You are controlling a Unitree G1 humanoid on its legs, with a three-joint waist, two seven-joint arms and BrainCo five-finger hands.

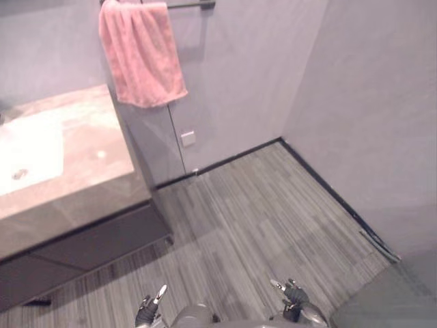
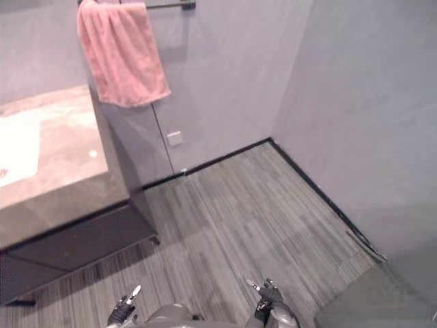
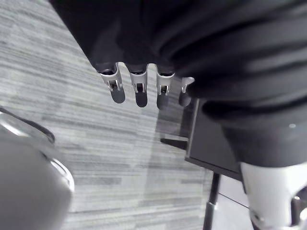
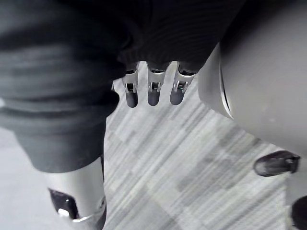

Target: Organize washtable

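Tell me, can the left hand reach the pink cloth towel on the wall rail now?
Probably not: the left hand hangs low over the grey plank floor; the pink towel hangs far ahead, past the brown-topped washtable.

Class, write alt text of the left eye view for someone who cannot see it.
A pink towel hangs from a wall rail beside a washtable with a white basin, on the left. Over grey plank floor, the left hand and right hand hang open.
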